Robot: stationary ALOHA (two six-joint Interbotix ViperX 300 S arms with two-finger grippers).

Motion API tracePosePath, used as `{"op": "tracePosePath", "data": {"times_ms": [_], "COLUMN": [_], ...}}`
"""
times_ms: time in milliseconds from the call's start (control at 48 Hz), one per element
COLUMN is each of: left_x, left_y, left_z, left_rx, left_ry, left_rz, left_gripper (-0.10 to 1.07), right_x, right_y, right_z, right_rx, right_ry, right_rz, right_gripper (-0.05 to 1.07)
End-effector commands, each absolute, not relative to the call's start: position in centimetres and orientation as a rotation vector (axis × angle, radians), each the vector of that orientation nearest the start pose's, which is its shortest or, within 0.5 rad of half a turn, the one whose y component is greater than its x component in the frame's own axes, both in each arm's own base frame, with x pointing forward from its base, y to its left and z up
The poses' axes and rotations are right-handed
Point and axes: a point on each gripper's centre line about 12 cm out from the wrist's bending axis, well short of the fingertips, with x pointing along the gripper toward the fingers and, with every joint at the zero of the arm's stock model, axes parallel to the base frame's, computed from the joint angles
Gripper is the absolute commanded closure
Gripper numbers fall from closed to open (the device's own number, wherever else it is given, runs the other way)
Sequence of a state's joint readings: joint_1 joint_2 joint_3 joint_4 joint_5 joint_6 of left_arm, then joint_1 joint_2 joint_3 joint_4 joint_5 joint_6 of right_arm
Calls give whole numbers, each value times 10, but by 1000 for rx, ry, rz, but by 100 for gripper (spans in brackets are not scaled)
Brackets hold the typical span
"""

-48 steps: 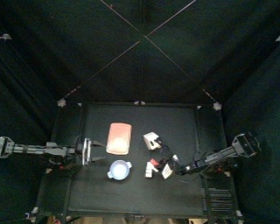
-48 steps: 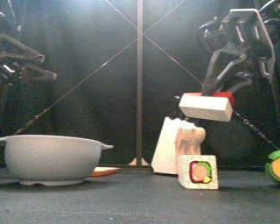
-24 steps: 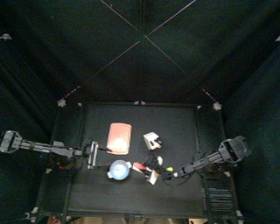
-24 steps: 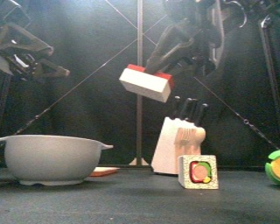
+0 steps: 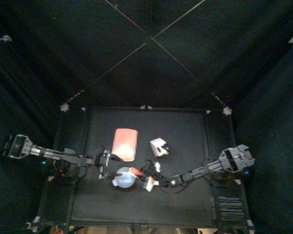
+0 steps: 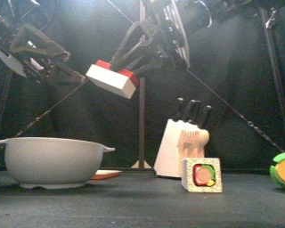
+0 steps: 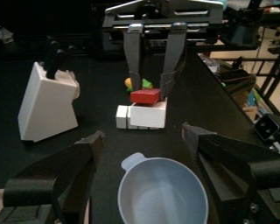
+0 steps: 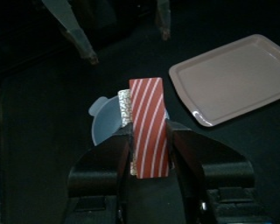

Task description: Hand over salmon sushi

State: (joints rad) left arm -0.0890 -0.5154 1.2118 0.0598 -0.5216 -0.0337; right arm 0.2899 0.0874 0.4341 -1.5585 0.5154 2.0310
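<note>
The right claw (image 6: 131, 64) grips the salmon sushi (image 6: 111, 79) aloft over the bowl (image 6: 50, 160), long axis tilted, facing the wide-open left claw (image 6: 32, 62) just beside it.

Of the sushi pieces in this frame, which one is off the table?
The salmon sushi, the white block with the orange-red face, is held in the air by the right tool above the bowl. The roll with the green and orange filling stands on the table.

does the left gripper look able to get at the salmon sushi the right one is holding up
Probably yes. The left gripper is open and faces the salmon sushi, which the right gripper holds in the air above the bowl. Nothing shows between them.
</note>
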Motion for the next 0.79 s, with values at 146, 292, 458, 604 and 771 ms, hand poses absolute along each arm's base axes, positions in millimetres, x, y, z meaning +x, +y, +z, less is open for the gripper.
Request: {"op": "tracePosePath", "data": {"times_ms": [146, 292, 458, 604, 771], "left_x": [266, 273, 281, 287, 294], "left_y": [-33, -37, -40, -43, -44], "left_z": [213, 211, 208, 204, 201], "left_rx": [41, 51, 65, 67, 68], "left_ry": [154, 164, 172, 191, 204], "left_rz": [-150, -164, -181, -188, -189], "left_gripper": [-5, -5, -5, -5, -5], "right_x": [445, 448, 449, 449, 450], "right_y": [75, 75, 74, 73, 73], "right_z": [242, 243, 241, 241, 241], "right_rx": [233, 234, 234, 238, 239], "right_ry": [358, 355, 358, 359, 359], "right_rz": [-286, -280, -282, -286, -288], "right_gripper": [47, 47, 47, 47, 47]}}
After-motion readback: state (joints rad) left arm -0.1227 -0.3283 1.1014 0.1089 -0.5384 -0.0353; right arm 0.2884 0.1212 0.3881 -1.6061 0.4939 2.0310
